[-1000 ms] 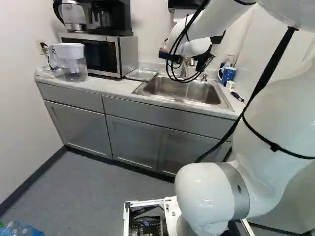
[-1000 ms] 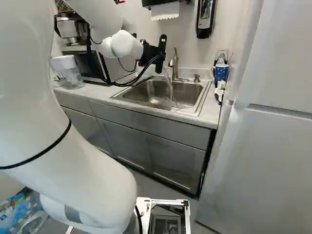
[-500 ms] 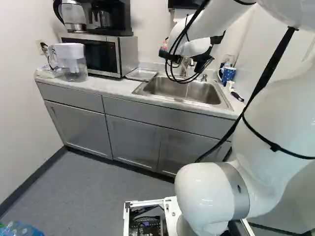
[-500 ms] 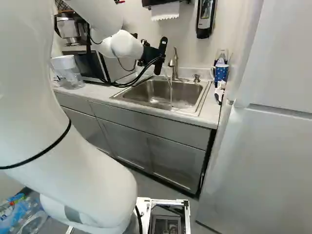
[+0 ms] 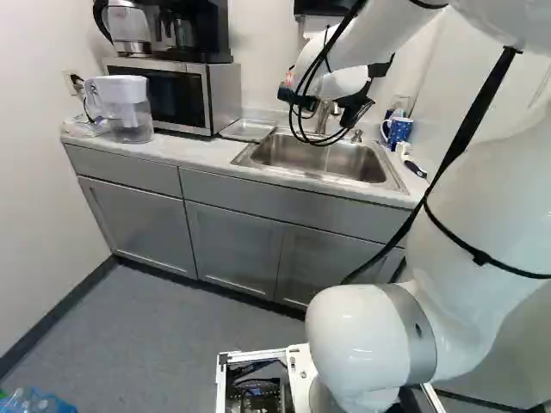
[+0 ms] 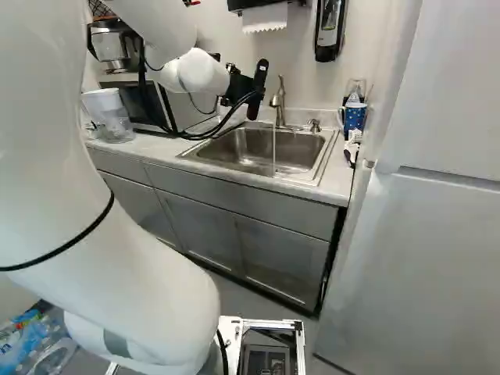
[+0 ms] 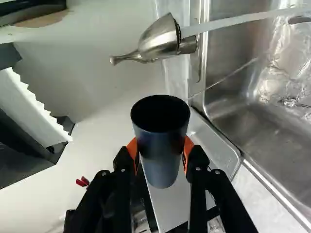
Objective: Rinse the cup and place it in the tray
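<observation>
In the right base view my gripper (image 6: 245, 84) hangs over the back left of the sink (image 6: 242, 148), beside the faucet. The wrist view shows the gripper (image 7: 161, 150) shut on a dark blue cup (image 7: 160, 167), one orange pad at each side. The cup's dark mouth faces away from the palm; its inside is too dark to make out. From the faucet (image 7: 163, 39) a thin stream runs into the sink, clear of the cup. A shallow metal tray (image 5: 248, 130) lies on the counter between microwave and sink.
A microwave (image 5: 164, 95) and a water pitcher (image 5: 128, 112) stand left of the tray. Right of the sink are a blue dotted mug (image 6: 354, 117) and a brush. A paper towel dispenser (image 6: 262, 9) and soap dispenser (image 6: 330, 30) hang above. A white fridge (image 6: 437, 234) stands at the right.
In the right base view the water, slanting and splashing before, now falls in a thin straight line. My gripper has shifted and turned slightly. The base has stayed put.
</observation>
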### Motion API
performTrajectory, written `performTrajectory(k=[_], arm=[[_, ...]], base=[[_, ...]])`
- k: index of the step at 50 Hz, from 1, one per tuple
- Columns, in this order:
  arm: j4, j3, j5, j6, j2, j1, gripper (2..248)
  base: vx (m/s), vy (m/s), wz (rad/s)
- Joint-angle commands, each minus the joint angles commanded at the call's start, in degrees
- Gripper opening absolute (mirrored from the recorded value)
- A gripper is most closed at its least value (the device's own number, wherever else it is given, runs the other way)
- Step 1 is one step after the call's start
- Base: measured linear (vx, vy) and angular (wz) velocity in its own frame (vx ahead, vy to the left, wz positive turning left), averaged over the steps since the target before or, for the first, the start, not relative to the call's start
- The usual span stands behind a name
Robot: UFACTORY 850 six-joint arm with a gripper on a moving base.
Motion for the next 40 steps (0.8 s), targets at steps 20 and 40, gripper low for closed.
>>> performTrajectory(k=[20,40], arm=[[0.0,0.0,0.0,-11.27,0.0,0.0,111],[0.0,0.0,0.0,-23.3,0.0,0.0,111]], base=[[0.0,0.0,0.0],[0.0,0.0,0.0]])
